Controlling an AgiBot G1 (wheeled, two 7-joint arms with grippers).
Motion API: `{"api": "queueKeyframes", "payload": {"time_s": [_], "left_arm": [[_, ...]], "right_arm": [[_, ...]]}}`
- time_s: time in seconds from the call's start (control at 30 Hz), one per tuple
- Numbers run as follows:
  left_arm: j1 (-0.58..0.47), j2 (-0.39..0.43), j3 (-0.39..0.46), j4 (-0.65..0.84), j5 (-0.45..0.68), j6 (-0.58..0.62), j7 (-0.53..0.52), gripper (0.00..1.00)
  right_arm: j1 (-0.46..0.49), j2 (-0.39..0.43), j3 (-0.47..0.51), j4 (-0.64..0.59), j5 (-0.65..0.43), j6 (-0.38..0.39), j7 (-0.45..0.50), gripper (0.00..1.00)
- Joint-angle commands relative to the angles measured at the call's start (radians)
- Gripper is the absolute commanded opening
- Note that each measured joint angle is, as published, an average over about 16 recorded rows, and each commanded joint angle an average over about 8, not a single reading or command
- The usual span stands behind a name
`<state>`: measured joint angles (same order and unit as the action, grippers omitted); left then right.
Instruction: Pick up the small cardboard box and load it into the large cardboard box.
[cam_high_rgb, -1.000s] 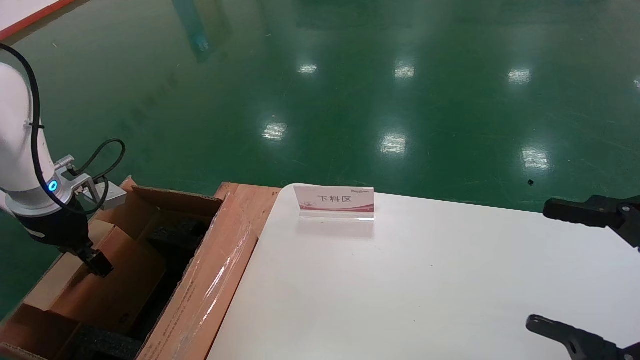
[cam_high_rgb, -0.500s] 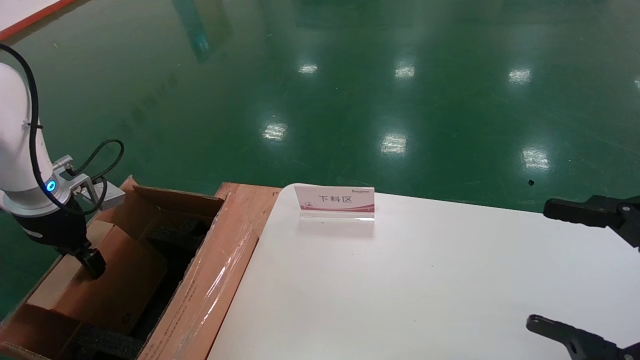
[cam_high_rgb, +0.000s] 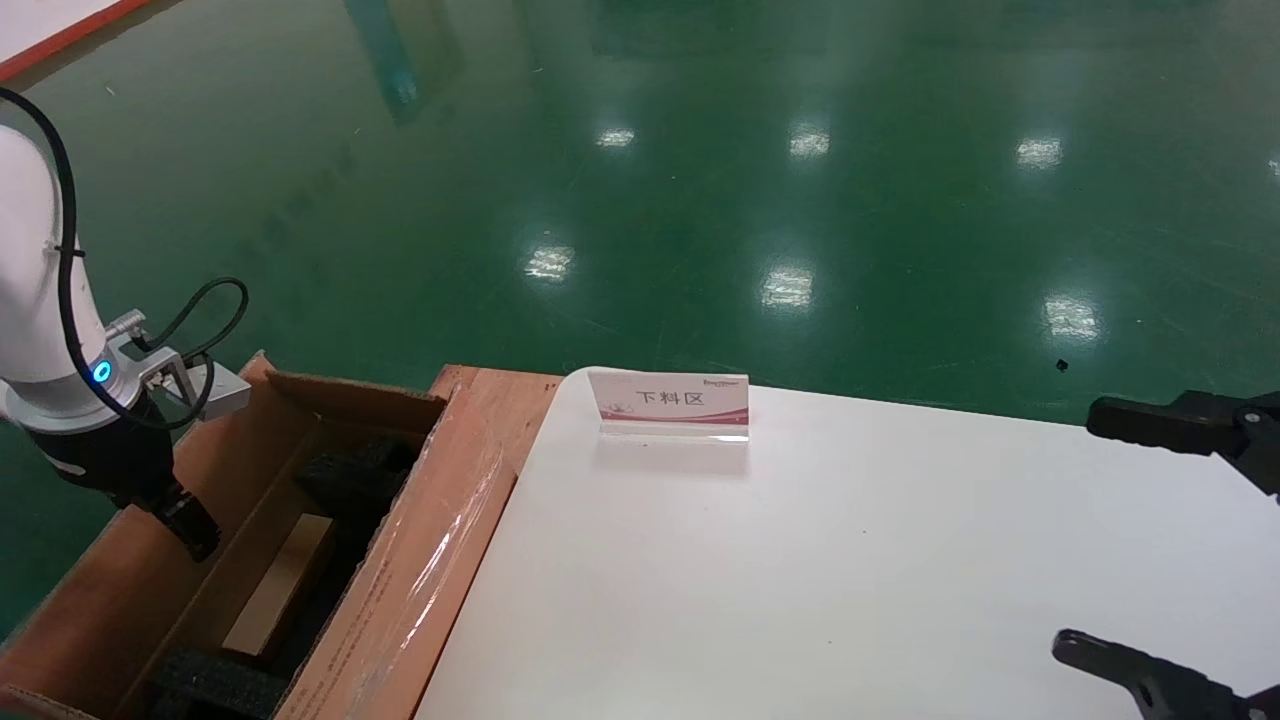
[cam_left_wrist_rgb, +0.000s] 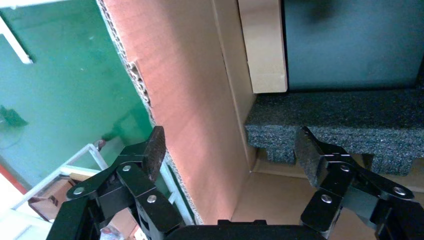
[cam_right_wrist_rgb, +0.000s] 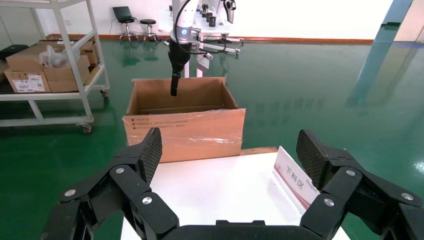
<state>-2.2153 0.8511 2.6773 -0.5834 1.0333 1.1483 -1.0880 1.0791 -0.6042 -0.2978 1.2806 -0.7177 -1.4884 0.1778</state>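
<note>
Now slim tan small cardboard box (cam_high_rgb: 280, 585) lies inside large cardboard box (cam_high_rgb: 420, 560); left pincer (cam_left_wrist_rgb: 227, 150) spread, empty.

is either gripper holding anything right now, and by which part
Nothing is held. The left gripper is open at the large cardboard box, its wall between the fingers; the small cardboard box lies inside. The right gripper is open above the table.
</note>
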Motion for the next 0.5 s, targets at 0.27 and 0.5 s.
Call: {"api": "queueKeyframes", "payload": {"time_s": [0.27,0.5], "left_arm": [[-0.154,-0.008,-0.049,-0.115,-0.005,-0.084,0.056,1.00],[-0.320,-0.078,-0.117,-0.308,-0.022,-0.221,0.096,1.00]], "right_arm": [[0.000,0.000,0.000,0.000,0.000,0.000,0.000,1.00],[0.000,0.000,-0.001,-0.001,0.000,0.000,-0.001,1.00]]}}
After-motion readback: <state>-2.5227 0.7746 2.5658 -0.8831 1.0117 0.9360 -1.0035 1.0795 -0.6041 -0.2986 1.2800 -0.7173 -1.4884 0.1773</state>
